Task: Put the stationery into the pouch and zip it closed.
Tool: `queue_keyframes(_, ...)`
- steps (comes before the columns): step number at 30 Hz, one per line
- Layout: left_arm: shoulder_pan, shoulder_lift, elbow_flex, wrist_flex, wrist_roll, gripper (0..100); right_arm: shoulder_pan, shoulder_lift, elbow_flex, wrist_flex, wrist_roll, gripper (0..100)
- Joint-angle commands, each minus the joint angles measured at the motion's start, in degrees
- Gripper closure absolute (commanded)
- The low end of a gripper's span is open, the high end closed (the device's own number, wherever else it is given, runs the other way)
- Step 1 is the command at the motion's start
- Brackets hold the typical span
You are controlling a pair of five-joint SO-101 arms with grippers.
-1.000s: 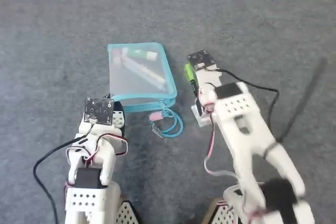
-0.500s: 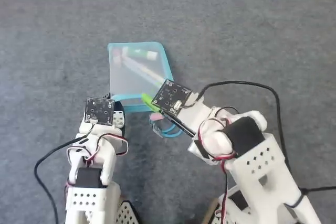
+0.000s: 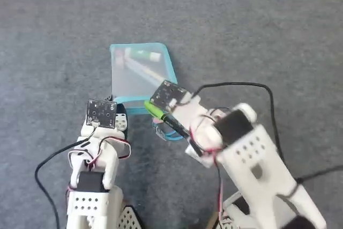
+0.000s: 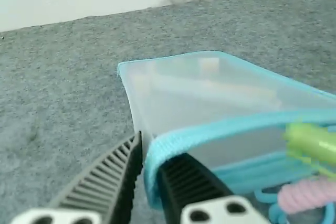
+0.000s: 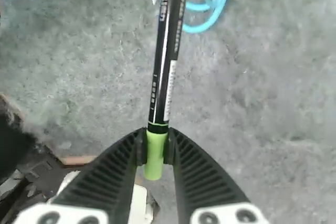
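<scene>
A translucent pouch (image 3: 138, 76) with teal edging lies on the grey carpet, with stationery showing through it. My left gripper (image 4: 151, 153) is shut on the pouch's teal zipper edge (image 4: 220, 129) at its near left corner, seen from above at the left gripper (image 3: 121, 113). My right gripper (image 5: 156, 140) is shut on the green end of a black pen (image 5: 165, 77). The pen (image 3: 170, 122) slants toward the pouch. Its green tip (image 4: 311, 142) sits at the near edge of the opening, above the pink zipper pull (image 4: 304, 195).
A teal cord loop (image 3: 176, 131) with a small tag lies on the carpet just in front of the pouch, under the pen. Black cables (image 3: 252, 87) trail from the right arm. Bare grey carpet (image 3: 278, 41) surrounds the pouch; a white wall edge runs along the back.
The right arm swung from the pouch's right side over to its near edge, carrying the pen, then nudged its green tip slightly nearer the front. The left arm and pouch stayed still.
</scene>
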Motion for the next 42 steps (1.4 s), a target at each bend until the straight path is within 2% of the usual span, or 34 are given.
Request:
queue_keyframes(1, 0.3, -1.0, -1.1, -2.0, -1.1, 99, -0.2, 5.7, -2.7, -3.6, -1.6, 99.1)
queue_keyframes(10, 0.3, -1.0, -1.1, -2.0, -1.1, 99, -0.2, 19.6, -18.8, -4.1, -6.6, 99.0)
queue_keyframes(20, 0.3, -1.0, -1.2, -2.0, -1.1, 99, -1.5, 34.6, -36.7, -4.1, -7.7, 98.5)
queue_keyframes(26, 0.4, -1.0, -1.2, -2.0, -1.1, 99, -7.0, 39.3, -43.2, -4.1, -7.7, 87.3)
queue_keyframes(29, 1.3, -1.0, -1.1, -2.0, -1.1, 99, -8.5, 39.4, -44.2, -4.7, -7.6, 80.7)
queue_keyframes(32, 2.2, -1.0, -1.1, -2.0, -1.2, 99, -8.0, 38.2, -45.4, -4.6, -7.6, 79.8)
queue_keyframes(38, 2.3, -1.0, -1.1, -2.0, -1.2, 99, -1.6, 29.2, -45.1, -4.3, -7.8, 79.8)
queue_keyframes(42, 2.3, -1.0, -1.1, -1.9, -1.2, 99, 3.4, 23.6, -38.3, -6.1, -7.8, 83.1)
